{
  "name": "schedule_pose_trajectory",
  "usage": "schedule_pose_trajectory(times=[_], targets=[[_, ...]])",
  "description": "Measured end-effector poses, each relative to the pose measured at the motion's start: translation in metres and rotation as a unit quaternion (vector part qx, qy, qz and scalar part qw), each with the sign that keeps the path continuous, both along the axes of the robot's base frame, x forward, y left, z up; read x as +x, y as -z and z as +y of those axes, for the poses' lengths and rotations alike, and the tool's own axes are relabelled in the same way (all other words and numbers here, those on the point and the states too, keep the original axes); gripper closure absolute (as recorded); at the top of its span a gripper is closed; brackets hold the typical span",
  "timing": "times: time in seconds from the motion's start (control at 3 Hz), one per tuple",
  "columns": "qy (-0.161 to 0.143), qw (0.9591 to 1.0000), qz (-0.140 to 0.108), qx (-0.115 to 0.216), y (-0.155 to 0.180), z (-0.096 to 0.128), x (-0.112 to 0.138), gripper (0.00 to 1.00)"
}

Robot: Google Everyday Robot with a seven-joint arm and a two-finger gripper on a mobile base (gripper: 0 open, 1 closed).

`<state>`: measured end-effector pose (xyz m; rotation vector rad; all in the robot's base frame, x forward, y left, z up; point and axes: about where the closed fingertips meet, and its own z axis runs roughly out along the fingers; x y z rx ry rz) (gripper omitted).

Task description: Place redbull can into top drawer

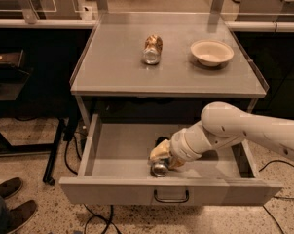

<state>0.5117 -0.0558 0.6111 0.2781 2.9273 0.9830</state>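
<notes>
The top drawer (113, 189) is pulled out under the grey table, its dark curved handle (171, 197) facing front. My gripper (164, 159) reaches down into the drawer's middle from the right on a white arm. Its tan fingers (158, 152) are opening around the redbull can (159, 168). Only the can's shiny metal end shows, low over the drawer floor near the front panel. The rest of the can is hidden by the gripper.
On the tabletop (113, 67) a brown-and-gold can (152, 48) lies on its side, and a cream bowl (211, 52) stands to its right. Cables (71, 145) trail on the floor to the left. Shoes (8, 206) show at the bottom left corner.
</notes>
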Motion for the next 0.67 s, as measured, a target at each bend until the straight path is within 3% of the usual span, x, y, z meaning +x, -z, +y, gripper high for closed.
schedule_pose_trajectory(times=[0.33,0.67], targets=[[0.000,1.0000,0.000,0.000,0.0000,0.0000,0.0000,0.58],[0.000,1.0000,0.000,0.000,0.0000,0.0001,0.0000,0.27]])
